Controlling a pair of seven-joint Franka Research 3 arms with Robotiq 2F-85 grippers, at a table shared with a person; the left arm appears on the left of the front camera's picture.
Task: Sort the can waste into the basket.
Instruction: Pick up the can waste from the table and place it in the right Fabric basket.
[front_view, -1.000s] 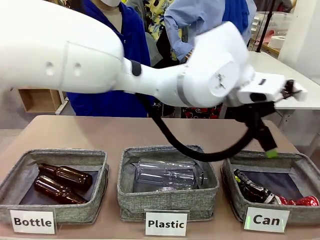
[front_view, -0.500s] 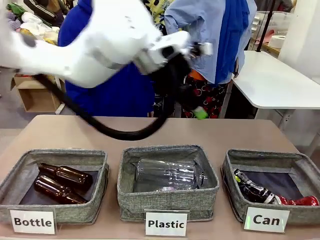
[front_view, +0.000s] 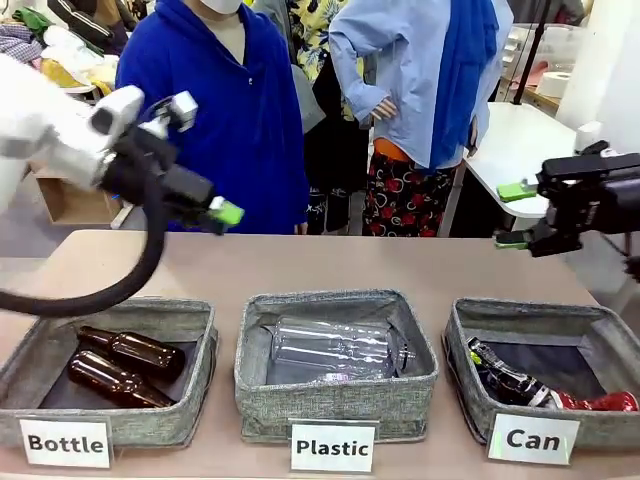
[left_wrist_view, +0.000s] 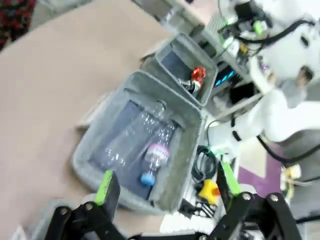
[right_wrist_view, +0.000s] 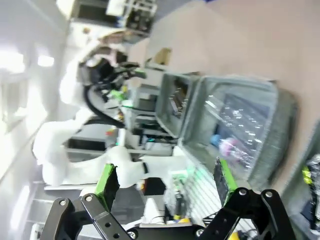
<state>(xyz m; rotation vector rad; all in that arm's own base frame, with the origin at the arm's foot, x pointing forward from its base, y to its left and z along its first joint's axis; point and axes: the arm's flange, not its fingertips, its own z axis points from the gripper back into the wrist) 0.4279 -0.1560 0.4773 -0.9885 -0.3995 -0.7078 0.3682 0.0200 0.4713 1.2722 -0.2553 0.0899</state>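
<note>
The basket (front_view: 520, 316) labelled "Can" stands at the front right. Inside it lie a black can (front_view: 505, 378) and a crushed red can (front_view: 612, 403). My left gripper (front_view: 218, 210) hovers high over the table's left side, open and empty, far from the basket. My right gripper (front_view: 512, 215) hangs above the basket's far edge, open, with nothing between its green pads. In the left wrist view my gripper (left_wrist_view: 165, 182) is open, and the basket (left_wrist_view: 187, 47) with the red can (left_wrist_view: 198, 75) lies beyond the middle bin. In the right wrist view my gripper (right_wrist_view: 165, 179) is open.
A "Plastic" bin (front_view: 335, 305) with clear bottles (front_view: 335, 350) sits in the middle. A "Bottle" bin (front_view: 120, 310) with two brown bottles (front_view: 125, 365) is at the left. A person in blue (front_view: 215, 110) stands at the far side. Bare tabletop (front_view: 330, 260) stretches behind the bins.
My left arm has swung from above the Can basket across to the table's left side. My right gripper has come into view at the right. Both cans stayed in the basket.
</note>
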